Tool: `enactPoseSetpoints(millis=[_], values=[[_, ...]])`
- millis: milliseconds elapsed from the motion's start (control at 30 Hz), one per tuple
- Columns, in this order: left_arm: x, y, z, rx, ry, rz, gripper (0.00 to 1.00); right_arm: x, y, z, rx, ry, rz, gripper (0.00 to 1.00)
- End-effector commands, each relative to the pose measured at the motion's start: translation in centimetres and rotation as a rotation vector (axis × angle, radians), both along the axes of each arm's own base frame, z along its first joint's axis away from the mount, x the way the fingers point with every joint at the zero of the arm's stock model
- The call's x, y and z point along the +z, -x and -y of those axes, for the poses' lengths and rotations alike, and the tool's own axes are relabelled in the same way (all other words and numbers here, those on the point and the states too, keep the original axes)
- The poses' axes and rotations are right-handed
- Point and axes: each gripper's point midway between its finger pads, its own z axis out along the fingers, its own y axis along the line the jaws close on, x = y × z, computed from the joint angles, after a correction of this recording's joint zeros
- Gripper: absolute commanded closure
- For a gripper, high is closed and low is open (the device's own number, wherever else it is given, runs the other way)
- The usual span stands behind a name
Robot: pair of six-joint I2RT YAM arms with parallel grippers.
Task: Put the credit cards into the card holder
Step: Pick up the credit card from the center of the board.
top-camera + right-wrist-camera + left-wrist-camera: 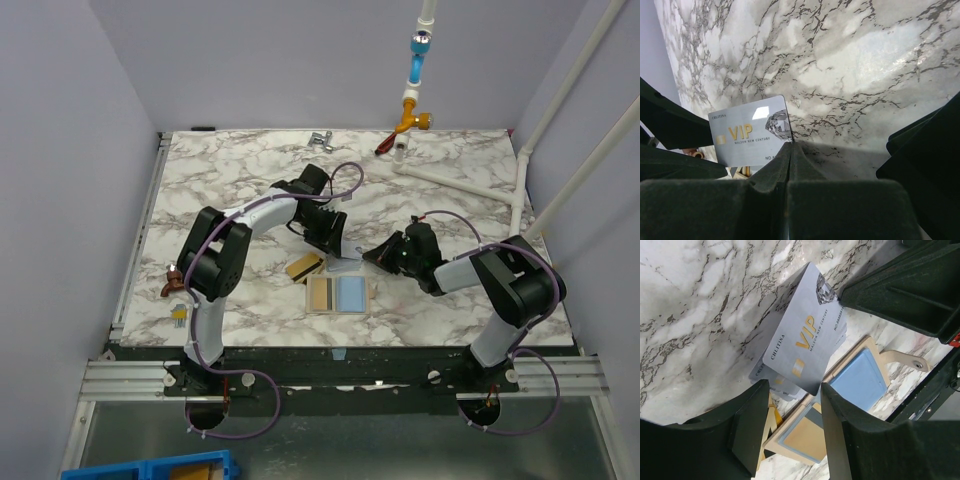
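Note:
A pale grey VIP card [747,131] stands tilted above the table, and my right gripper [791,146] is shut on its edge; the card also shows in the left wrist view [800,340]. My left gripper [794,392] is open, with the card's lower corner between its fingertips. The card holder [338,294] lies open below, tan with blue lining [860,382], a gold-tan card [812,440] in one side and its snap strap [912,362] out flat. More grey cards [762,371] and gold cards [303,267] lie beside it. In the top view, the left gripper [338,250] and right gripper [378,256] meet above the holder.
At the back of the marble table stand a small metal fitting [320,140], white pipes [455,177] and an orange and blue valve [412,118]. Purple walls close in the left, back and right sides.

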Motion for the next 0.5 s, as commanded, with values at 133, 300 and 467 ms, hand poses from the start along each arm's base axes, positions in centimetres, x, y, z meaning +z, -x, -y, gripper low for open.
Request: enactPoseSetpoints(millis=[133,300,467], values=[[1.1,-1.6,1.7,0.017,0.070,-0.002,0.52,-7.0,5.5,3.2,0.017,0.187,-0.263,0.99],[1.4,-2.2,2.9,0.022,0.108,-0.032,0.52,-6.8,5.4,3.2,0.017,0.188,-0.260,0.99],[1.0,-1.8,3.2,0.021,0.116,-0.061,0.53,-7.0,5.6,3.3,0.019,0.191,-0.264,0.99]])
